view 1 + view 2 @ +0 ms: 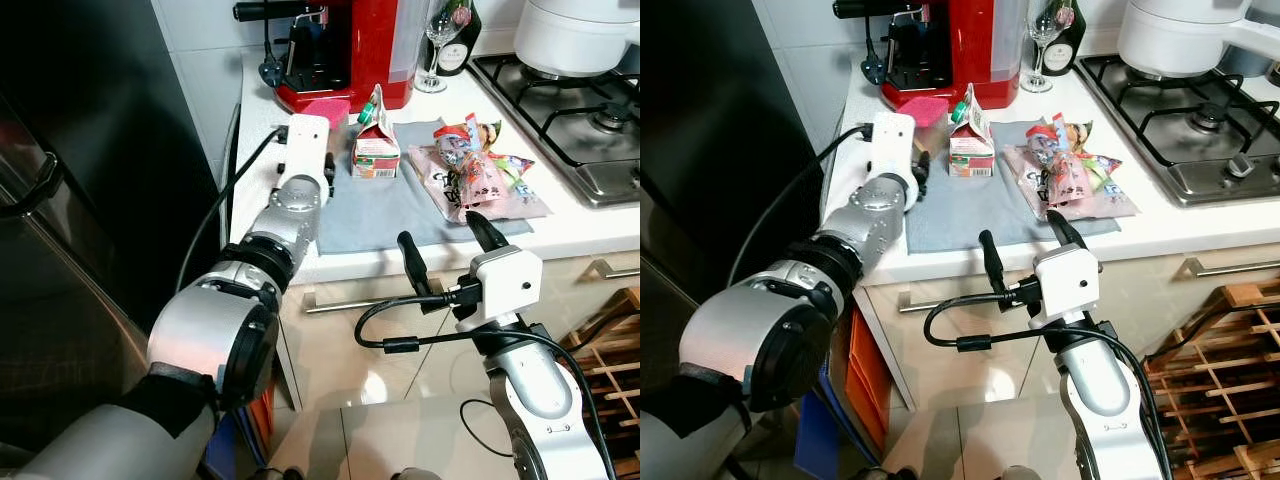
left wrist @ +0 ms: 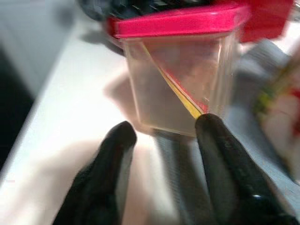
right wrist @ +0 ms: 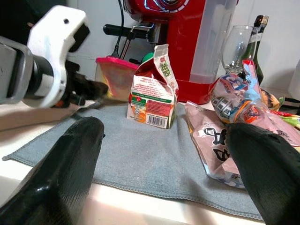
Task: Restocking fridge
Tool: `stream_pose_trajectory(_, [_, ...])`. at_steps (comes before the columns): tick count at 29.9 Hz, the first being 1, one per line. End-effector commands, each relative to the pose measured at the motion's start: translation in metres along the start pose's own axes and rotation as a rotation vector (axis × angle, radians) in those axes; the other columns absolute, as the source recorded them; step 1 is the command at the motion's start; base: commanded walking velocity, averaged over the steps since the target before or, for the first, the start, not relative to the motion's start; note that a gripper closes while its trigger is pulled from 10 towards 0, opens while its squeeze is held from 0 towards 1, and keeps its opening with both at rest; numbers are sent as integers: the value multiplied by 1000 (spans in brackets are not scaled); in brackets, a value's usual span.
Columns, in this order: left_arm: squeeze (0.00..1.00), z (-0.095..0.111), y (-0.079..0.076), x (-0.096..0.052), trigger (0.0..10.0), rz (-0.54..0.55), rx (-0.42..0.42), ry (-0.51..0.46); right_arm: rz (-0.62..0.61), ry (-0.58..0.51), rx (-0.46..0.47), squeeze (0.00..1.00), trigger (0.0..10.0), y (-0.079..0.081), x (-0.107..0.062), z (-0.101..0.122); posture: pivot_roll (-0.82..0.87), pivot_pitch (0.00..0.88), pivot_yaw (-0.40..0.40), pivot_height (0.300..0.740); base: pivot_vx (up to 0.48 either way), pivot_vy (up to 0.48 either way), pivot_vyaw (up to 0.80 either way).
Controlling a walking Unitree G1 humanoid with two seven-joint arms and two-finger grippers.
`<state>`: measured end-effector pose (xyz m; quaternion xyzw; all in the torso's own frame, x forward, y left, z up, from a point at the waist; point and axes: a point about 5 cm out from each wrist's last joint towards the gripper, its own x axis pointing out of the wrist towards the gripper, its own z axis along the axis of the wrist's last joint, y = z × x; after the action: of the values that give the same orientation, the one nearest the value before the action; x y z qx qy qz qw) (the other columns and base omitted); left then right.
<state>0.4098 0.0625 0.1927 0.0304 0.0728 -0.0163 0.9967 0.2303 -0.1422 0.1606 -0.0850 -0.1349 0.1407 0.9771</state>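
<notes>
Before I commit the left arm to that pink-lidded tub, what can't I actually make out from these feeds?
- Pink-lidded tub: left wrist view is motion-blurred, so its contents are unreadable.
- The tub in the head views: mostly hidden behind the left gripper.
- Carton: label print too small to read.
- Snack packets: piled up, so the count is unclear.
- Pot on the hob: cut off by the frame edge.
</notes>
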Motion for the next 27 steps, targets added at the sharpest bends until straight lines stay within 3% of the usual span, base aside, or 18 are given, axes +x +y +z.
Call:
stream_pose_trajectory(1, [0, 13, 4, 1, 0, 25, 1, -52, -1, -2, 5, 0, 10000, 0, 0, 0, -263, 40, 94, 740, 0, 0, 0])
stream_pose_trajectory(9, [0, 10, -5, -1, 0, -27, -31, -71, 0, 0, 6, 0, 10000, 0, 1, -1, -247, 47, 85, 740, 0, 0, 0])
stream_pose_trajectory(17, [0, 3, -29, -9, 0, -165, -68, -91, 3, 6, 13, 0, 10000, 2, 0, -4, -232, 53, 80, 740, 0, 0, 0])
stream_pose_trajectory(19, [0, 6, -31, -11, 10000, -190, -53, -131, 4, 8, 15, 0, 10000, 2, 0, -4, -230, 54, 79, 740, 0, 0, 0])
stream_pose_trajectory(20, [1000, 8, -29, -11, 10000, -201, -35, -157, 4, 8, 16, 0, 10000, 3, 0, -5, -230, 52, 78, 740, 0, 0, 0])
stream_pose_trajectory(23, [1000, 11, -22, -11, 10000, -252, -1, -197, 5, 9, 15, 0, 10000, 3, 0, -5, -234, 48, 77, 740, 0, 0, 0])
stream_pose_trajectory(27, [1000, 7, 6, -5, 10000, -256, 65, -185, 1, 10, 8, 0, 10000, 0, -1, -5, -240, 43, 80, 740, 0, 0, 0])
